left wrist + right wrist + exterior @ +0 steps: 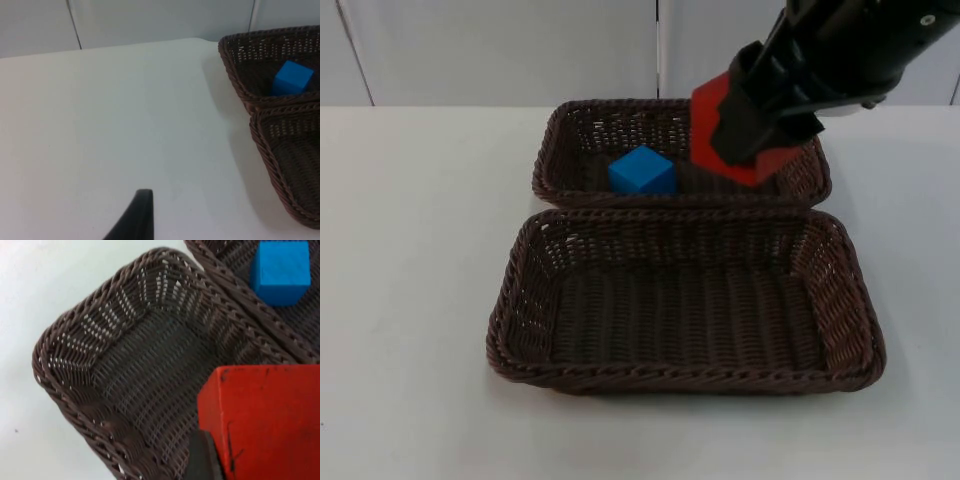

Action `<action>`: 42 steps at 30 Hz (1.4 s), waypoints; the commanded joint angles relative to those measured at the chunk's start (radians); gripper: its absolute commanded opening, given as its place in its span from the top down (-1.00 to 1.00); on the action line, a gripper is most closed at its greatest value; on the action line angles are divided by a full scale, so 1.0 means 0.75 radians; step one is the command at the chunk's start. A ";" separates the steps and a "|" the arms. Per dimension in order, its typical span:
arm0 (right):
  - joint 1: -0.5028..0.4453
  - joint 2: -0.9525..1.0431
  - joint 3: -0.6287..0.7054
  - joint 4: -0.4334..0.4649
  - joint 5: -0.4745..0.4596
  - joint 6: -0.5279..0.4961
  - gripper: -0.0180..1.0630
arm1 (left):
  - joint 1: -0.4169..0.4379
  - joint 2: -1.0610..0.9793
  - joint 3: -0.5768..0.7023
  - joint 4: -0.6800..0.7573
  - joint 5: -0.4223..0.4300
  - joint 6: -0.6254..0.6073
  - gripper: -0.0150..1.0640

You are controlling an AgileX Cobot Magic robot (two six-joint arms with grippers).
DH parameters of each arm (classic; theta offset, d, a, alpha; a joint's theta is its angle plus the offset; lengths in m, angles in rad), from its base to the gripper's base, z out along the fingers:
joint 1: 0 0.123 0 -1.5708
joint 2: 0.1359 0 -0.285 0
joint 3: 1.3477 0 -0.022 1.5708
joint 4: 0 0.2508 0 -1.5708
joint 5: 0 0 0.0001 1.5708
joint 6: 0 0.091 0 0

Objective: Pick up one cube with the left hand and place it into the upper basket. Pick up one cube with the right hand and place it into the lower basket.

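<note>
Nearest the camera in the top view we see the lower basket, a dark brown woven wicker tray of rectangular outline, lying with nothing in it on the white table top. Directly behind it, rim against rim, lies the upper basket of the same weave, holding the blue cube on its floor. Above the right part of this farther basket hangs the right gripper, its black fingers clamped on the red cube, which is carried clear of the wicker. In the right wrist view we look past the red cube down into the lower basket, which we take to mean the drop there is close but not yet made.

We judge the red cube to be rigid and light, with flat, somewhat scuffed faces; a hold across two opposite faces, as here, should be secure, and we expect a release from low height to do it no harm.

The left gripper's black fingertip stands over bare table beside the baskets, this arm waiting; its fingers are spread.
</note>
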 commanded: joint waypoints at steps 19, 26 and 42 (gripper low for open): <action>0.008 0.319 -0.002 0.007 -0.138 -0.013 0.97 | 0.003 -0.005 0.006 0.003 -0.012 -0.006 -0.91; 0.008 0.414 -0.002 0.004 -0.159 -0.013 0.97 | 0.003 -0.005 0.006 0.003 -0.012 -0.006 -0.91; 0.008 0.530 0.000 0.001 -0.209 -0.013 0.37 | 0.003 -0.005 0.006 0.000 -0.012 -0.006 -0.91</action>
